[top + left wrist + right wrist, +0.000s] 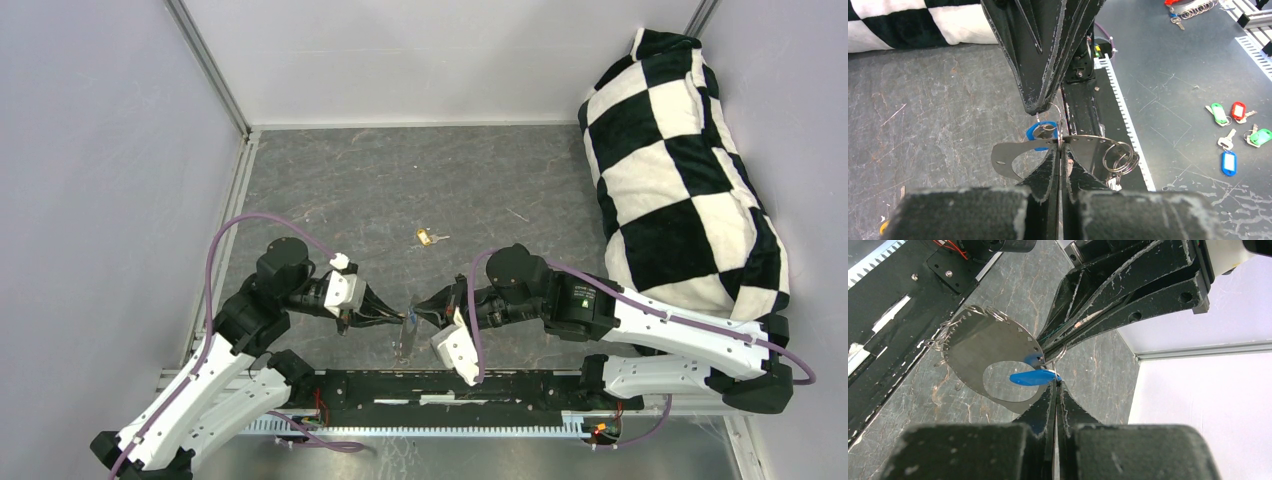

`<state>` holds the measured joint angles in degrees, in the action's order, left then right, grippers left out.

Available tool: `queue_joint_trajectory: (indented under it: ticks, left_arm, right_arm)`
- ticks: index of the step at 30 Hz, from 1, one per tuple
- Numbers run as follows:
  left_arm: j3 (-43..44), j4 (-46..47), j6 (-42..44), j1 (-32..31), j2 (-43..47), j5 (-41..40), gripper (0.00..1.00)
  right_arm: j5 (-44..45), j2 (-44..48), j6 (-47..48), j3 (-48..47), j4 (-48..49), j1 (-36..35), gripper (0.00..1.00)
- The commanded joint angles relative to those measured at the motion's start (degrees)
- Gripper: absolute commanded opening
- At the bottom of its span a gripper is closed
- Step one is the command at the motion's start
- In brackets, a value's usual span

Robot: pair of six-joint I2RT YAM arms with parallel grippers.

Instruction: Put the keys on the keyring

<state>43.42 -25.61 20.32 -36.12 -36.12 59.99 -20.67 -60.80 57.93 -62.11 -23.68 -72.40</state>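
Jaws press together on both your arms; left gripper [1060, 152] pinches keyring [1000, 155], right gripper [1055, 385] pinches blue key [1030, 377] beside it. Gold key [428, 237] lies apart on table [350, 200].

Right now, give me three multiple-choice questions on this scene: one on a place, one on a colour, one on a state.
1. Where is the gold key? A on the table, beyond the arms; B on the pillow; C in a bowl.
2. What colour is the key by the keyring? A red; B blue; C green.
3. How do both arms' jaws stand? A both open; B one open; C both shut.

1 A: it lies alone on the table.
2 B: the blue key shows in both wrist views.
3 C: left gripper shut on the keyring, right gripper on the blue key.
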Motion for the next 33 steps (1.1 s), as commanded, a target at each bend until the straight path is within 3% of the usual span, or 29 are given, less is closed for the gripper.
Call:
queue_joint_trajectory:
  ticks: [1, 33]
  left_arm:
    - [0.53, 1.92, -2.44, -0.09, -0.17, -0.74, 0.02]
    - [0.10, -1.10, 0.98, -0.09, -0.27, -1.37, 0.02]
  right_arm:
    - [-0.78, 0.84, -0.03, -0.75, 1.61, -0.67, 0.00]
    - [-0.51, -3.09, -1.75, -3.88, 2.97, -1.64, 0.00]
